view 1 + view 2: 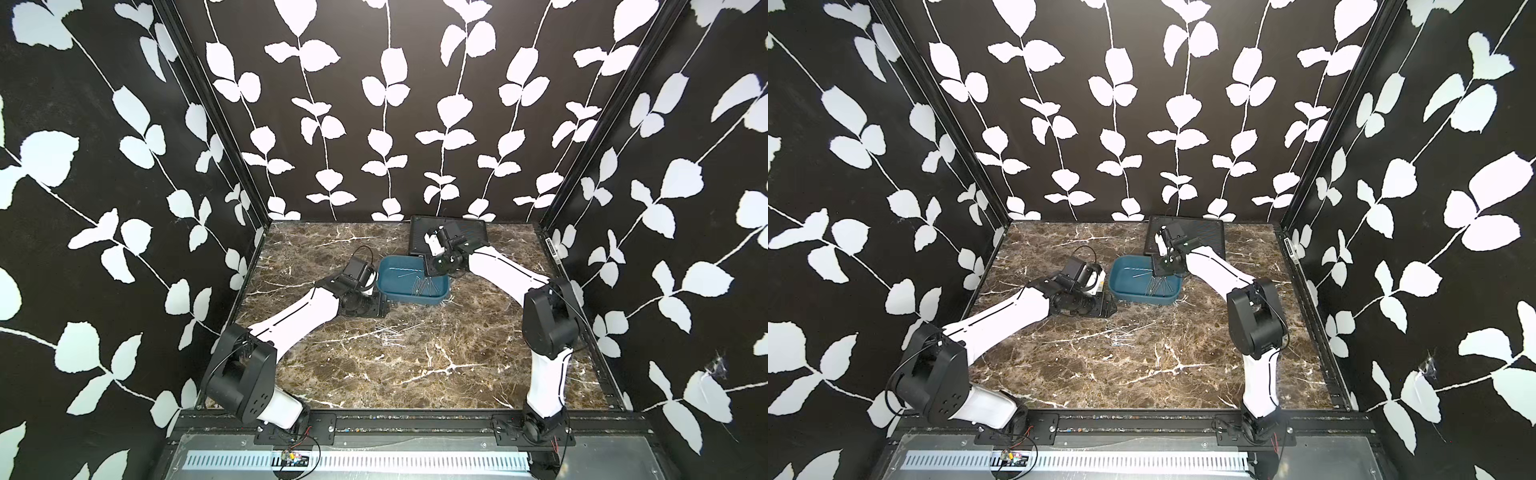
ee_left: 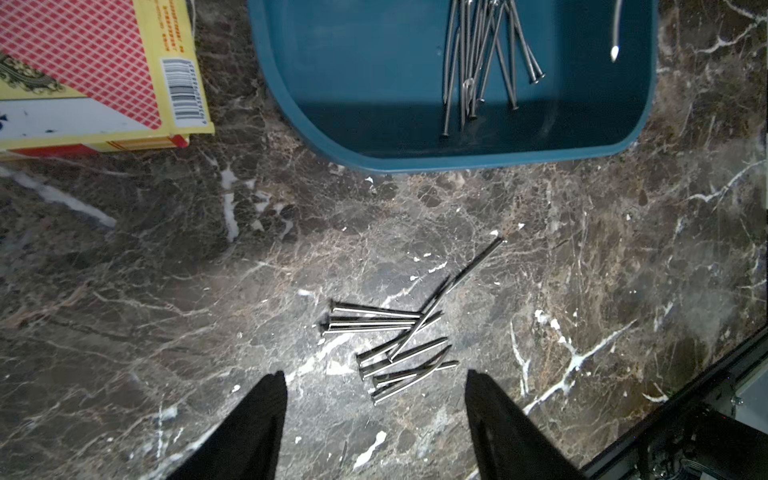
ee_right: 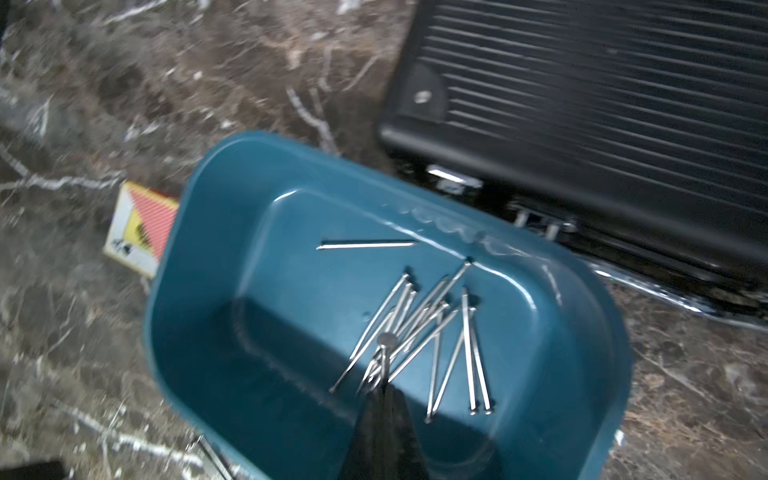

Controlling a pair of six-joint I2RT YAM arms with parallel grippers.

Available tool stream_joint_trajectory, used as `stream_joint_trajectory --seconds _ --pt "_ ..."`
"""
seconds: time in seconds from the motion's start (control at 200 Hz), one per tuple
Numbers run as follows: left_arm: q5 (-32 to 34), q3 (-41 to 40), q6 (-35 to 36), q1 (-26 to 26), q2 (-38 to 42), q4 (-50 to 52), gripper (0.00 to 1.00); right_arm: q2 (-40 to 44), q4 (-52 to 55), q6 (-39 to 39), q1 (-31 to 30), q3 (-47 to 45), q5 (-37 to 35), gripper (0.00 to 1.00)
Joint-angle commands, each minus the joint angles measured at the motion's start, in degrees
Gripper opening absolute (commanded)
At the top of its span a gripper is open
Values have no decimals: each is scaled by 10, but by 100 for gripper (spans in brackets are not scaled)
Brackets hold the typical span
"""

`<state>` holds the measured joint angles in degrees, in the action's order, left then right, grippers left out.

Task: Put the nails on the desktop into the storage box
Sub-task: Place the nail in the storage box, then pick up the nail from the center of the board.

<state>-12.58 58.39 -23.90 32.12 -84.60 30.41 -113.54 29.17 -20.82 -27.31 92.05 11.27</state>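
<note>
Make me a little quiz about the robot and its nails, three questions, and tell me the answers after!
1. Where do the loose nails near the open left gripper lie? A) on the desktop B) on the black case C) on the card box
2. True or false: the storage box is empty.
3. Fill in: the right gripper, over the box, is shut on a ____.
Key: 1 A; 2 false, nails lie in it; 3 nail.

Top views look down from high; close wrist views share the storage box (image 2: 353,75).
</note>
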Motion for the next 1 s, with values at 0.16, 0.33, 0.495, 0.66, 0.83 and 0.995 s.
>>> stream_joint_trajectory --seconds 0.16,0.33,0.495,0.66,0.83,0.995 --pt "10 58 61 37 -51 38 70 -16 -27 -28 9 -13 -10 24" --pt "12 111 113 70 -107 46 68 33 -16 -17 15 -34 -4 30" --pt "8 158 161 121 -163 45 64 136 -11 0 30 -91 -23 33" --pt "13 195 203 163 -220 50 58 236 4 -3 75 -163 -26 34" --pt "15 224 230 177 -261 62 54 301 20 7 113 -221 -30 34" --pt "37 242 246 177 -282 78 51 334 22 6 122 -253 -31 34"
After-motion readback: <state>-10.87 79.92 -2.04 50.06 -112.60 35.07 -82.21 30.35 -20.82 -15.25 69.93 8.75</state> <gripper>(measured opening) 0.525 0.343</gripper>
